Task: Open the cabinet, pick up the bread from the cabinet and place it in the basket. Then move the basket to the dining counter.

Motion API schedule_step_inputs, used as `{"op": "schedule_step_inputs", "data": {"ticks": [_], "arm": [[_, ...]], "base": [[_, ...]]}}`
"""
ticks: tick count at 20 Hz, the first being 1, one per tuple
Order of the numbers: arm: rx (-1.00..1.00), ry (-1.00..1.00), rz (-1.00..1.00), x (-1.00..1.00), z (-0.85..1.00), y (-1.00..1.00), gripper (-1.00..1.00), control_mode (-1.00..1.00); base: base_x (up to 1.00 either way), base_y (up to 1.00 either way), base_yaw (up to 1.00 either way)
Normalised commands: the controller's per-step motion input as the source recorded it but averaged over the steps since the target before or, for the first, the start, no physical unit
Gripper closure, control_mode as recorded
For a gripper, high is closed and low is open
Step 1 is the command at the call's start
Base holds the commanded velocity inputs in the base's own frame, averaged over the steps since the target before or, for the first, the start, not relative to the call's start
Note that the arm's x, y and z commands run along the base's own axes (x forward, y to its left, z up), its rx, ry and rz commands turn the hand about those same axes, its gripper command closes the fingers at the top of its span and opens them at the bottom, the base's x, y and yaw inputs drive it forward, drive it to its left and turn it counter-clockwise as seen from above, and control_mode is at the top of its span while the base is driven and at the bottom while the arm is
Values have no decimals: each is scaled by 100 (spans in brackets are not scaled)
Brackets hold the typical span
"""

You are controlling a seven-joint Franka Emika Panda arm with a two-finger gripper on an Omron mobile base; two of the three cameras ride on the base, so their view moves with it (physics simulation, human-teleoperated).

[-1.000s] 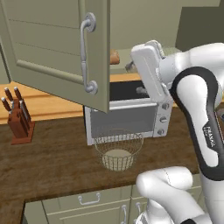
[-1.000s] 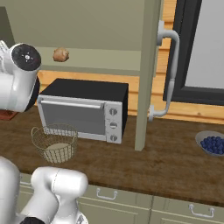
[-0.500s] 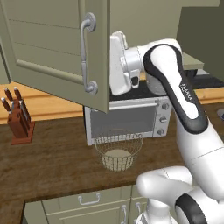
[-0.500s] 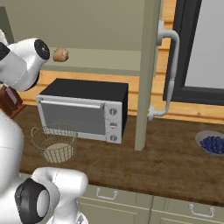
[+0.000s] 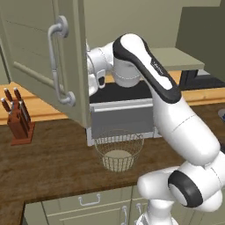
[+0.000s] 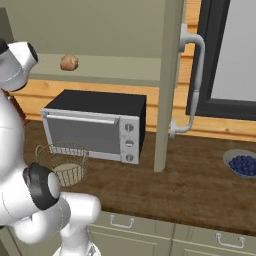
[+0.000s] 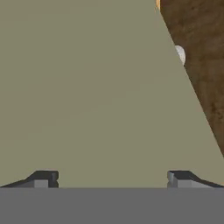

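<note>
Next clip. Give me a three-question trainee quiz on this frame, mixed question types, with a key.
1. True or false: the bread already lies in the basket.
2. What stands just behind the basket on the worktop? A) knife block B) toaster oven C) bowl of blueberries
3. Fill in: the gripper is ____, with nothing between its fingertips.

Key:
1. False; it sits on the shelf of the cabinet, whose doors are open.
2. B, the toaster oven.
3. open

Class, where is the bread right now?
In the right base view, the bread sits on the open cabinet's shelf, upper left, above the toaster oven and apart from the basket on the worktop below.
</note>
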Motion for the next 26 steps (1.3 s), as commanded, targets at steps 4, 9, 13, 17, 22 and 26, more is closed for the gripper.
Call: {"op": "schedule_step_inputs", "data": {"ticks": [4,9,13,17,22,26], "arm": [[-1,-22,8,-7,0,100,-100,-100],[-13,-18,-1,5,0,100,-100,-100],[-30,-21,-13,17,-4,12,-100,-100],[-31,-32,-24,12,-1,-57,-100,-100],[-28,-26,-18,1,0,-100,-100,-100],[-22,-27,-18,0,-18,-100,-100,-100]], "base": [[0,0,0],[0,0,0],[0,0,0],[0,0,0],[0,0,0],[0,0,0]]}}
